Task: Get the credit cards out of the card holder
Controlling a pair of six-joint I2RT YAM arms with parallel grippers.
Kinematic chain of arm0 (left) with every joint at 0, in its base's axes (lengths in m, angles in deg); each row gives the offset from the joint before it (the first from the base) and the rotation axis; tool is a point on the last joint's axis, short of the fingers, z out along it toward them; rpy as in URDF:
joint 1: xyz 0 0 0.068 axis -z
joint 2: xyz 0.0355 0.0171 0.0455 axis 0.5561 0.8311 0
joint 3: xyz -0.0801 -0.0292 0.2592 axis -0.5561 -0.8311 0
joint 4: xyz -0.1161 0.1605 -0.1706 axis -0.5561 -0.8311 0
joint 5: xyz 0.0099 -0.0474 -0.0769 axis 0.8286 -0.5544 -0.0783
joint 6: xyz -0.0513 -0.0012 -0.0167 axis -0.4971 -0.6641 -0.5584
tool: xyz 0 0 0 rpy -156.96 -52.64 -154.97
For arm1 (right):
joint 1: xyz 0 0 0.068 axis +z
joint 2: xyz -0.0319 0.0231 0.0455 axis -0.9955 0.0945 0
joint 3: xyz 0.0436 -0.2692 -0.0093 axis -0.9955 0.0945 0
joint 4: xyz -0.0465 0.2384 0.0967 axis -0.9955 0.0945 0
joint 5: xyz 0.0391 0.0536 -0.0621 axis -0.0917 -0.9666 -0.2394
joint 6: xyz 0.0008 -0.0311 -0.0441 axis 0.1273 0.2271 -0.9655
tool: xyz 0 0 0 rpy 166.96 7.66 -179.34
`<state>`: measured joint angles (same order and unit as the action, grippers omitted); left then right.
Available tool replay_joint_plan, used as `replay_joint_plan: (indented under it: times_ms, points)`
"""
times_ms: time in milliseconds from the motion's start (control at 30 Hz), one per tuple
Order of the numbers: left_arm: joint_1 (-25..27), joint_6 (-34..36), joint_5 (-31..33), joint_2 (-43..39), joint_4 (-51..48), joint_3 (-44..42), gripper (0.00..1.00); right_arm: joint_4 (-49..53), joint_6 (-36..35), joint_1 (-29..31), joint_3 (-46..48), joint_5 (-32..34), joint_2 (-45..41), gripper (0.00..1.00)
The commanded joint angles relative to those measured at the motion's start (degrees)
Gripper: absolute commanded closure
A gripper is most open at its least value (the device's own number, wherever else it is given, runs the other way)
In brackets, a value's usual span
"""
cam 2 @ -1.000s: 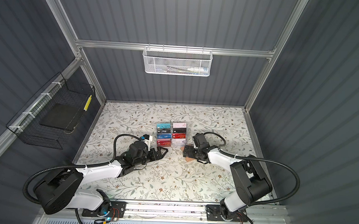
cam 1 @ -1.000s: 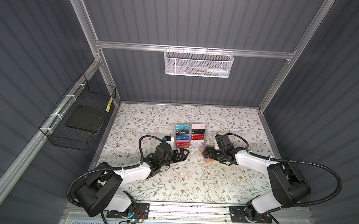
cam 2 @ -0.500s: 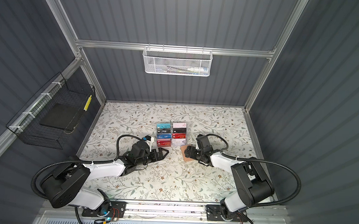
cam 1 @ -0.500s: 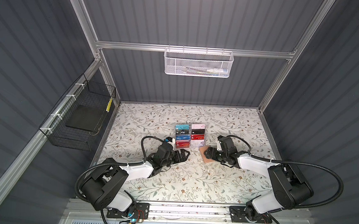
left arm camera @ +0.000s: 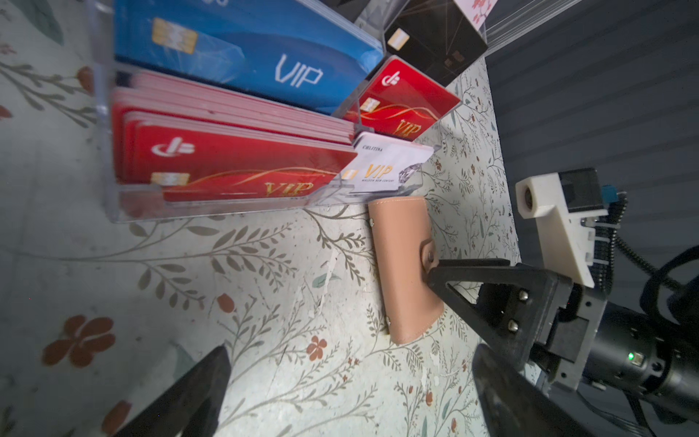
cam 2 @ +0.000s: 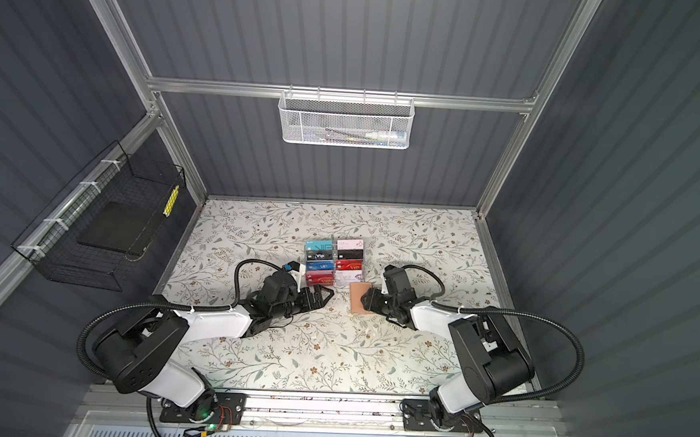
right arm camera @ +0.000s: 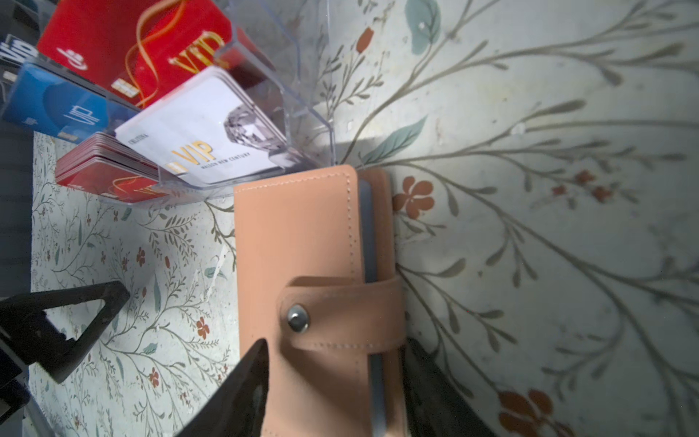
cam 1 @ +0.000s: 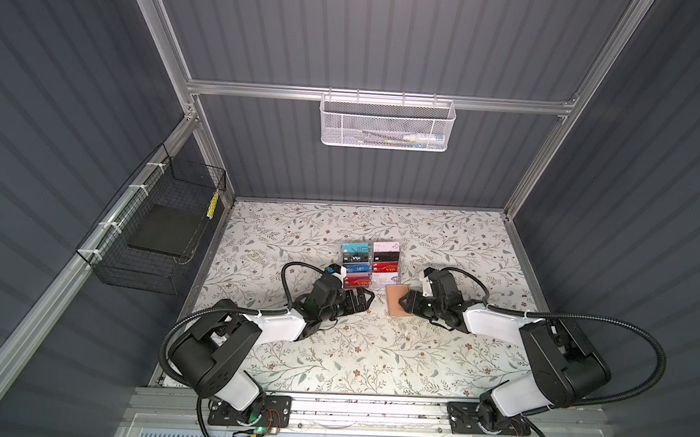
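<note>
Both your arms lie low and stretched over the floral table mat (cam 1: 331, 360), forearms nearly flat, wrists converging in front of the clear acrylic tiered rack (cam 1: 370, 266). Your left gripper (cam 1: 366, 304) hovers spread wide, aimed at the card holder (cam 1: 395, 302) but apart from it. Your right gripper (cam 2: 366, 301) is rolled so its white camera mount (cam 1: 424, 279) faces the rack, jaws half-drawn around the holder. One black finger (right arm camera: 246, 386) lies over the cover beside the strap and its mate (right arm camera: 427, 382) sits along the open edge; whether they actually pinch, I cannot tell from these angles. The holder is a slim peach, leather-like booklet with stitched edges, closed by a strap with a metal snap (right arm camera: 298, 318), grey-blue pages showing. It lies flat on the mat, long axis running from the front rail toward the back wall. Its far short end is right against the rack's base, spine toward your left arm, open edge toward your right. The rack's steps hold glossy credit cards (left arm camera: 242, 162), red, blue, white and black, lettered VIP.
</note>
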<state>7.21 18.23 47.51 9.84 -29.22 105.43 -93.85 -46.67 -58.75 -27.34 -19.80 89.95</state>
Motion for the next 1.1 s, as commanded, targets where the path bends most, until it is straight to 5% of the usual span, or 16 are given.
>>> replay_joint_plan:
  times_ms: [0, 800, 1067]
  points:
    - [0.6, 0.1, -0.6, 2.0, 1.9, 2.7, 0.0, -1.9, 0.8, -0.1, 1.0, -2.2, 2.0, 0.48]
    - [2.7, -1.1, -1.4, 10.3, 6.9, 6.2, 0.0, -9.3, 3.4, 1.3, 4.2, -4.9, 4.5, 0.94]
    - [3.0, -2.0, -1.7, 11.8, 9.4, 5.7, 0.0, -11.8, 5.0, 1.8, 5.3, -8.0, 4.2, 1.0]
